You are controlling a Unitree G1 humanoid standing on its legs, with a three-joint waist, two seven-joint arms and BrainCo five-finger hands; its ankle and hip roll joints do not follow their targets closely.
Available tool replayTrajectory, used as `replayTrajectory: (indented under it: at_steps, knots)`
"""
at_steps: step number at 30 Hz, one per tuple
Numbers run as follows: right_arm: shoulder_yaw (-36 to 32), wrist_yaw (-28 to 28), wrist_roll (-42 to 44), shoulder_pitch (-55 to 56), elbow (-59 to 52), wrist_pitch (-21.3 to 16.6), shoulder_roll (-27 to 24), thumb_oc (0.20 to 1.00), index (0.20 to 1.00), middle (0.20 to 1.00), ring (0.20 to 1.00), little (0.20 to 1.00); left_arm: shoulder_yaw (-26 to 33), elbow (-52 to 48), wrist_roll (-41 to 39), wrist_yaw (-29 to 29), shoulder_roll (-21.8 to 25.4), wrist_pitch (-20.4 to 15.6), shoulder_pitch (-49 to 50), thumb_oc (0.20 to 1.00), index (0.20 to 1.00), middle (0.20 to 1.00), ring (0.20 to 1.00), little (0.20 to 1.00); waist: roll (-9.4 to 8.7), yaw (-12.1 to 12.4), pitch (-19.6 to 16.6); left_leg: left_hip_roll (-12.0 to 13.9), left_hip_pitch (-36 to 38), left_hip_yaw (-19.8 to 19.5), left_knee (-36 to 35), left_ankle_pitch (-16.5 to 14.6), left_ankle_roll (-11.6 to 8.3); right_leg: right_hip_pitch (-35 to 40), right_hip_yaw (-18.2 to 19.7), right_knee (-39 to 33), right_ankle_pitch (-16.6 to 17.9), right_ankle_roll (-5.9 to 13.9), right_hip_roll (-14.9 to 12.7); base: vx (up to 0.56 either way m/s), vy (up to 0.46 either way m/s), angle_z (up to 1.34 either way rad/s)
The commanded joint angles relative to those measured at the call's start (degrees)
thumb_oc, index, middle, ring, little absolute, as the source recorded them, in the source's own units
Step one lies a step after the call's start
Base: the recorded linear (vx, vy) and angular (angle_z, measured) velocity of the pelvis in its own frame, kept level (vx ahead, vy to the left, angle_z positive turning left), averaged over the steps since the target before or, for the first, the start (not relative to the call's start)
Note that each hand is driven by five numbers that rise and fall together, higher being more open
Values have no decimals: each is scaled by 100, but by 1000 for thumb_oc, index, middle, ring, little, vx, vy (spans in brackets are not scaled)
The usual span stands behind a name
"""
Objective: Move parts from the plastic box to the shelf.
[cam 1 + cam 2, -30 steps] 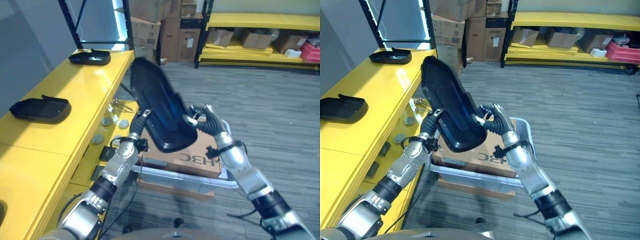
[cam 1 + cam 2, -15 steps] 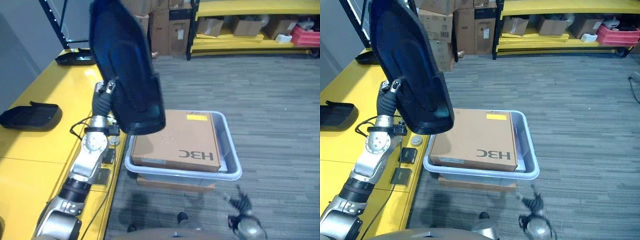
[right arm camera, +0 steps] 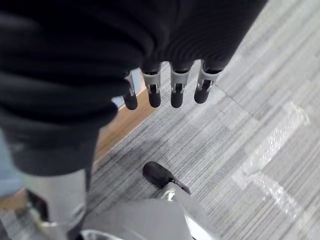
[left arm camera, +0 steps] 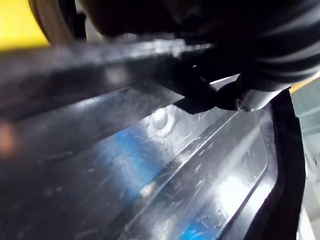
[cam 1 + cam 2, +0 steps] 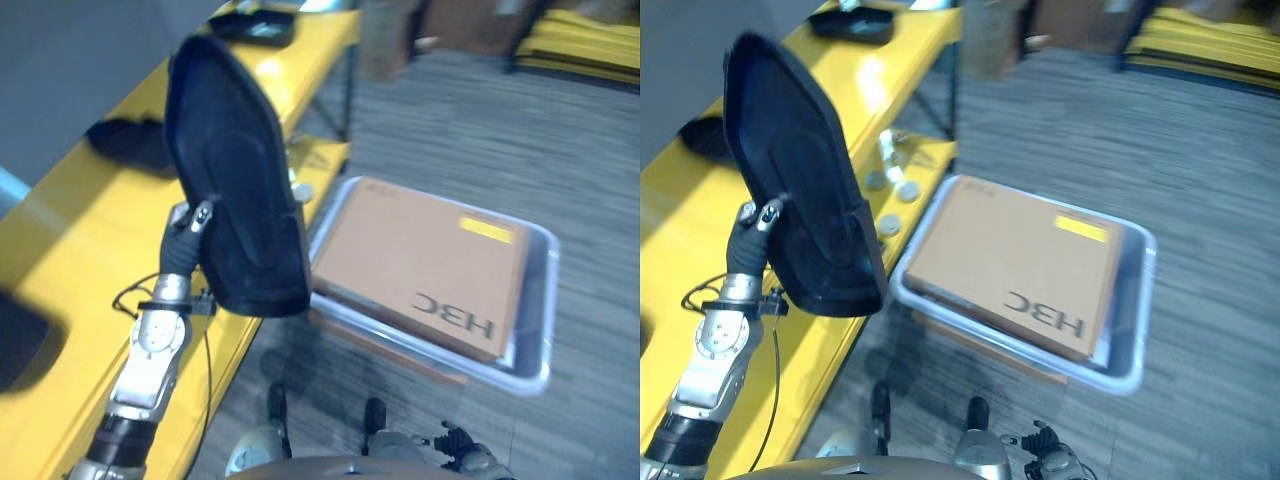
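A large black moulded part [image 5: 235, 220] stands almost upright in the air beside the yellow shelf [image 5: 70, 250]. My left hand [image 5: 182, 243] is shut on its lower left edge, thumb over the front, and the left wrist view shows the part's glossy surface [image 4: 150, 175] up close. The grey plastic box [image 5: 540, 365] sits on a cardboard box to the right with a flat cardboard box [image 5: 420, 265] lying in it. My right hand [image 3: 162, 87] hangs low over the carpet, fingers straight and holding nothing.
Two more black parts [image 5: 135, 145] [image 5: 255, 22] lie further along the shelf top, and a dark shape [image 5: 20, 345] lies on its near left end. Small round pieces sit on the lower shelf level [image 5: 895, 185]. Grey carpet stretches out to the right.
My right hand has let go of the black part and dropped low. The left hand alone has carried the part left toward the shelf. The camera has swung as well.
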Motion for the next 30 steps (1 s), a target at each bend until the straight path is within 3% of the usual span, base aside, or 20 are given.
replayTrajectory:
  at_steps: [1, 2, 3, 5, 6, 7, 8, 10, 15, 16, 17, 18, 19, 20, 21, 22, 23, 24, 27, 30]
  knots:
    - [-231, 36, -42, 11, 278, 72, 232, 1000, 1000, 1000, 1000, 1000, 210, -454, 359, 67, 178, -548, -840, 200, 200, 200, 200, 200, -104, -314, -91, 552, 85, 1052, 97, -168, -116, -30, -588, -28, -277, 254, -379, -87, -104, 143]
    - [-282, 36, -85, 55, 332, 99, 218, 1000, 1000, 1000, 1000, 1000, 196, -517, 540, 60, 241, -539, -841, 200, 200, 200, 200, 200, -109, -334, -110, 578, 117, 1375, 199, -237, -74, 24, -775, -36, -264, 264, -427, 17, -102, 163]
    - [-338, 12, -93, 98, 395, 120, 212, 1000, 1000, 1000, 1000, 1000, 195, -581, 618, 23, 283, -544, -807, 200, 200, 200, 200, 200, -113, -328, -156, 543, 214, 1448, 280, -420, -101, 128, -828, -39, -346, 300, -445, -4, -72, 116]
    - [-422, -13, -55, 109, 331, 115, 217, 1000, 1000, 1000, 1000, 1000, 295, -688, 693, 75, 327, -576, -678, 200, 200, 200, 200, 200, -194, -320, -184, 385, 366, 1666, 701, -880, 24, 202, -982, -25, -305, 249, -491, -12, -47, 71]
    - [-419, -13, -54, 115, 327, 116, 220, 1000, 1000, 1000, 1000, 1000, 297, -699, 695, 76, 330, -571, -667, 200, 200, 200, 200, 200, -199, -324, -176, 387, 356, 1663, 759, -931, 34, 218, -985, -24, -310, 258, -498, -57, -40, 85]
    - [-494, 7, 59, 151, 274, 94, 237, 1000, 1000, 1000, 1000, 1000, 360, -757, 776, 88, 378, -616, -623, 200, 200, 200, 200, 200, -306, -275, -228, 108, 488, 1657, 1089, -1405, 142, 238, -1112, -14, -280, 195, -535, -51, 7, 81]
    - [-550, 6, 124, 183, 292, 92, 245, 1000, 1000, 1000, 1000, 1000, 366, -773, 829, 90, 413, -616, -599, 200, 200, 200, 200, 200, -346, -239, -270, -38, 548, 1561, 1125, -1588, 185, 268, -1209, -7, -259, 205, -534, -45, 10, 61]
    - [-651, -17, 157, 222, 360, 138, 268, 1000, 1000, 1000, 1000, 1000, 446, -913, 931, 117, 537, -600, -526, 200, 200, 200, 200, 200, -350, -201, -472, -113, 775, 1496, 623, -1535, 278, 343, -1480, 9, -185, 281, -509, 1, 98, 124]
    - [-515, -9, -4, 73, 361, 208, 291, 1000, 1000, 1000, 1000, 1000, 452, -1125, 915, 98, 673, -572, -497, 200, 200, 200, 200, 200, -475, -68, -633, -222, 956, 1299, 189, -1452, 438, 416, -1686, 161, -131, 339, -603, 14, 159, 89]
    - [-388, -13, -123, -19, 253, 202, 327, 1000, 1000, 1000, 1000, 1000, 475, -1214, 878, 105, 696, -560, -434, 200, 200, 200, 200, 200, -562, 4, -636, -327, 1058, 1269, 163, -1527, 589, 417, -1766, 501, -179, 379, -731, 18, 207, 70]
    - [-387, -13, -125, -18, 248, 205, 331, 1000, 1000, 1000, 1000, 1000, 480, -1226, 876, 104, 699, -553, -428, 200, 200, 200, 200, 200, -569, 1, -627, -342, 1067, 1269, 164, -1534, 605, 406, -1761, 553, -203, 394, -760, -4, 374, 48]
    - [-348, 25, -111, -103, 47, 158, 353, 1000, 1000, 1000, 1000, 1000, 478, -1275, 848, 115, 723, -548, -415, 200, 200, 200, 200, 200, -606, 2, -506, -432, 1230, 1262, 113, -1614, 788, 147, -1761, 1338, -169, 509, -1056, -8, 277, 9]
    - [-328, 34, -95, -114, -41, 139, 373, 1000, 1000, 1000, 1000, 1000, 474, -1293, 827, 107, 721, -547, -396, 200, 200, 200, 200, 200, -627, -18, -456, -465, 1319, 1257, 44, -1630, 852, 26, -1664, 1615, -112, 600, -1180, -43, 314, -13]
    - [-313, 21, -35, -124, -133, 119, 411, 1000, 1000, 1000, 1000, 1000, 417, -1293, 796, 104, 723, -551, -445, 200, 200, 200, 200, 200, -673, -117, -392, -496, 1376, 1185, -14, -1616, 892, -158, -1273, 1898, -67, 678, -1180, -39, 120, 16]
    - [-311, 18, -30, -129, -140, 123, 416, 1000, 1000, 1000, 1000, 1000, 419, -1283, 794, 106, 731, -554, -458, 200, 200, 200, 200, 200, -688, -104, -391, -514, 1370, 1200, -14, -1622, 903, -206, -1236, 1968, -87, 696, -1213, -197, 28, 34]
    - [-168, 103, 175, -220, -200, 65, 496, 1000, 1000, 1000, 1000, 1000, 155, -1054, 664, 74, 736, -573, -673, 200, 200, 200, 200, 200, -793, -427, -344, -489, 1275, 910, -40, -1460, 894, -620, 142, 1878, -240, 609, -492, -170, -23, 45]
    - [-170, 103, 178, -228, -197, 63, 498, 1000, 1000, 1000, 1000, 1000, 152, -1039, 662, 75, 741, -582, -687, 200, 200, 200, 200, 200, -794, -405, -358, -482, 1248, 934, -40, -1442, 890, -648, 160, 1854, -208, 594, -478, -145, -44, 115]
    - [-11, 182, 208, -155, -172, 22, 529, 1000, 1000, 1000, 1000, 1000, -26, -991, 556, -88, 806, -615, -829, 200, 200, 200, 200, 200, -803, -456, -432, -494, 1144, 591, -40, -1360, 870, -565, 945, 1588, -459, 489, -79, 38, -37, 117]
    - [96, 156, 230, -2, -114, -15, 567, 1000, 1000, 1000, 1000, 1000, -161, -939, 372, -228, 785, -596, -919, 200, 200, 200, 200, 200, -890, -464, -601, -576, 959, 198, -23, -1309, 894, -246, 1438, 992, -590, 288, 151, 58, -102, 108]
    - [269, 193, 3, 25, 133, 65, 684, 1000, 1000, 1000, 1000, 1000, -34, -972, 34, -216, 657, -596, -703, 200, 200, 200, 200, 200, -856, -249, -687, -613, 874, 0, 28, -1284, 854, -33, 1287, 565, -501, 220, 217, 66, -142, 73]
